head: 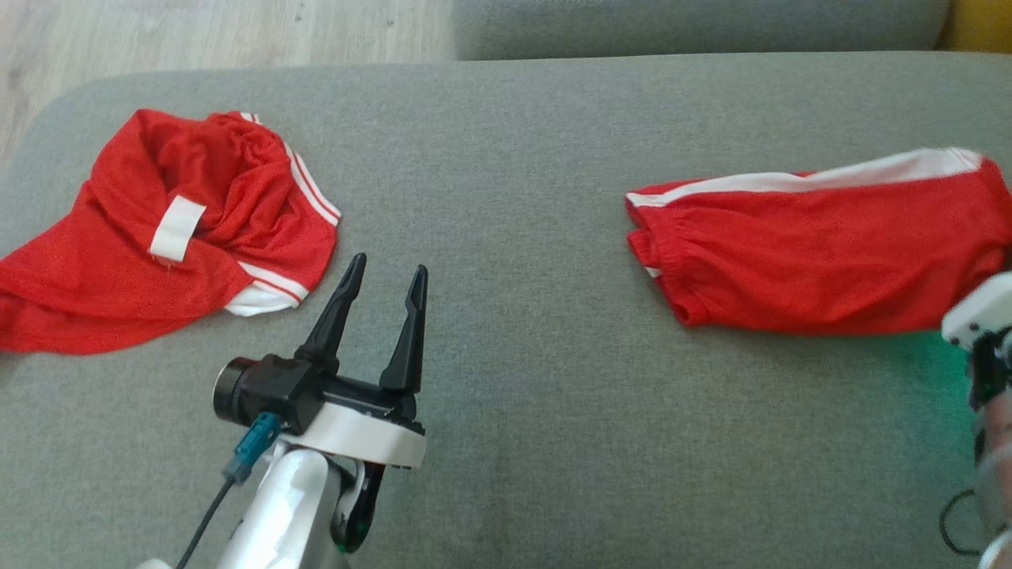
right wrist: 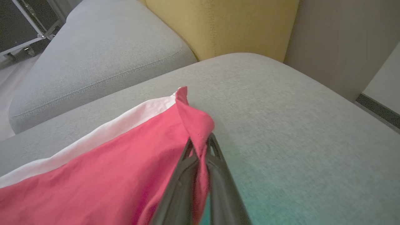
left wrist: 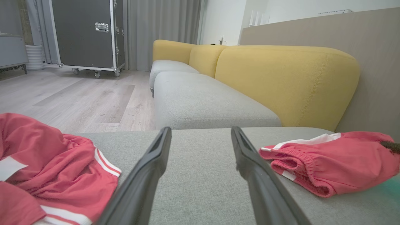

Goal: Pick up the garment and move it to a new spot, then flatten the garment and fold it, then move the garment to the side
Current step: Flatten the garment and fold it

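The garment point(head: 822, 253) is a pair of red shorts with a white side stripe, lying folded on the right of the grey cushion point(head: 514, 411). My right gripper point(right wrist: 200, 142) is shut on a pinched-up fold at the garment's point(right wrist: 109, 168) right edge. Its white wrist point(head: 980, 312) shows at the frame's right side. My left gripper point(head: 390, 265) hovers open and empty over the cushion's middle, between the two red pieces. The left wrist view has the garment point(left wrist: 337, 162) to the right of the left gripper point(left wrist: 201, 128).
A second red garment point(head: 158, 237) with white trim lies crumpled at the cushion's left end, near the left gripper. Behind are another grey seat point(left wrist: 200, 100), yellow backrests point(left wrist: 281, 81), wood floor point(left wrist: 78, 97) and a black wheeled case point(left wrist: 87, 34).
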`<state>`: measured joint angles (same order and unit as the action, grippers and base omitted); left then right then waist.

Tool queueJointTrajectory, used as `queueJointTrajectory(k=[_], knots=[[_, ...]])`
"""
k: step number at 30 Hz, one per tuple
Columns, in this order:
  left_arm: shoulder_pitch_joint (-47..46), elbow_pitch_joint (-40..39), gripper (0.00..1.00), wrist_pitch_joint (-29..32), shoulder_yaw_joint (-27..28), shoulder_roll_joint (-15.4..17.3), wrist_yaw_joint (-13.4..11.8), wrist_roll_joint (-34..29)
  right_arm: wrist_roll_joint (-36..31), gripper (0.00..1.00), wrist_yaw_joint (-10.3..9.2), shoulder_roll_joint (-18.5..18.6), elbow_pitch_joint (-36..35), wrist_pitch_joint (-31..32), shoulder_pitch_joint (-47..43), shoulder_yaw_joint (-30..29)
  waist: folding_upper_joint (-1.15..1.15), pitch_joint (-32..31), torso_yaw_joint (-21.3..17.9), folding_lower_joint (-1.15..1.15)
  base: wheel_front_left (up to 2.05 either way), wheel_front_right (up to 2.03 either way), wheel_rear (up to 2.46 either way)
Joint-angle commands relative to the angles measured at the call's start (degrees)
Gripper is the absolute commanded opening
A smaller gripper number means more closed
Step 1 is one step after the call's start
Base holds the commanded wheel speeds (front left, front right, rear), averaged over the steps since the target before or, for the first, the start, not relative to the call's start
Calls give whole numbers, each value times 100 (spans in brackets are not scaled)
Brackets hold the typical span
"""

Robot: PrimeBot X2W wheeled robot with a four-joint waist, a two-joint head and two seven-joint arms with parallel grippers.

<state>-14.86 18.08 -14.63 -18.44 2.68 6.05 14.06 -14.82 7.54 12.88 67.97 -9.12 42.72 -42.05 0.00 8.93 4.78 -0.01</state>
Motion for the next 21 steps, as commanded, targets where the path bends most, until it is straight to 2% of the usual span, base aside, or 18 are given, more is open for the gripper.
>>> queueJointTrajectory(k=[1, 16, 21], knots=[[-88, -202, 100, -37, 221, 22, 12, -37, 70, 0, -5, 92, -196, -102, 101, 134, 0, -35, -33, 1, 0, 0, 0], [82, -200, 100, -37, 306, 21, 57, -144, 858, 0, -5, 96, -478, -434, -371, 746, 0, -181, 79, 1, 0, 0, 0], [151, -163, 100, -37, 337, 21, 65, -156, 1109, 0, -5, -115, -762, -515, -356, 1242, 0, -307, 105, 1, 0, 0, 0]])
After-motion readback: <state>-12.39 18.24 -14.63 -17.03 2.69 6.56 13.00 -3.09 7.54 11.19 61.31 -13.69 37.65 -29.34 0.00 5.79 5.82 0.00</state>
